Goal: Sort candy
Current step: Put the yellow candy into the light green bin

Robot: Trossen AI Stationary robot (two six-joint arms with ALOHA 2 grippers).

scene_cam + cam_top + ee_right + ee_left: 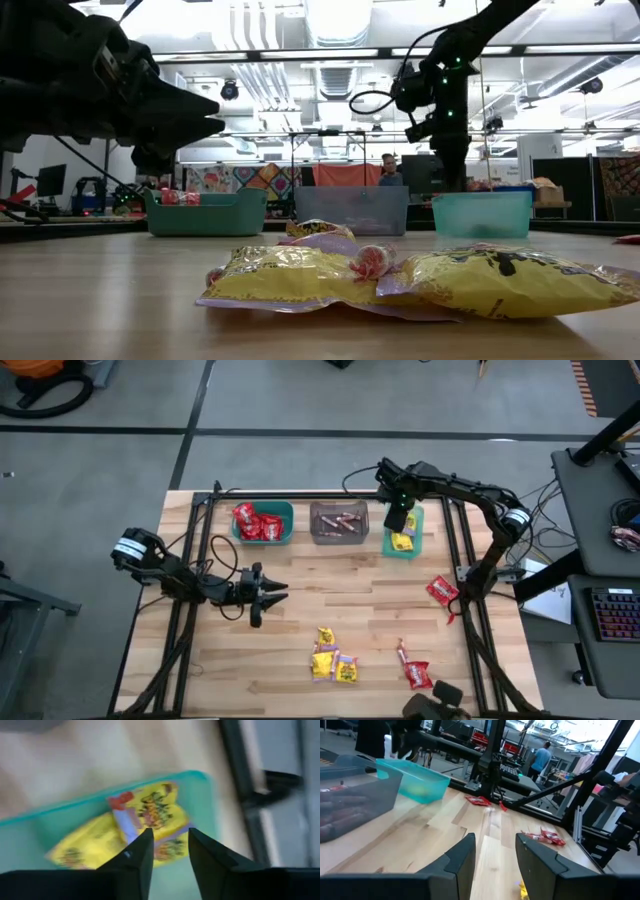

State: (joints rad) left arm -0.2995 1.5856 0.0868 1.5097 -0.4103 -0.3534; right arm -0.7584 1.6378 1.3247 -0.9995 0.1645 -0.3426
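Observation:
Loose candy lies on the table: yellow packets (pixel 333 662) near the front edge, a red packet (pixel 441 590) at the right, and another red packet (pixel 416 674) with a thin stick (pixel 402 650) at the front right. More yellow packets (pixel 145 820) rest in the green bin (pixel 414 546). My right gripper (pixel 397 518) hovers open over that bin, pointing down, with nothing between its fingers (pixel 167 845). My left gripper (pixel 272 595) is open above the table's left middle, pointing right, level with the boards (pixel 495 851).
A teal bin (pixel 282 510) holding red packets and a grey bin (pixel 338 538) holding pinkish sticks stand in a row with the green bin at the far edge. A black frame (pixel 200 520) borders the table. Bare wood lies between the bins and the loose candy.

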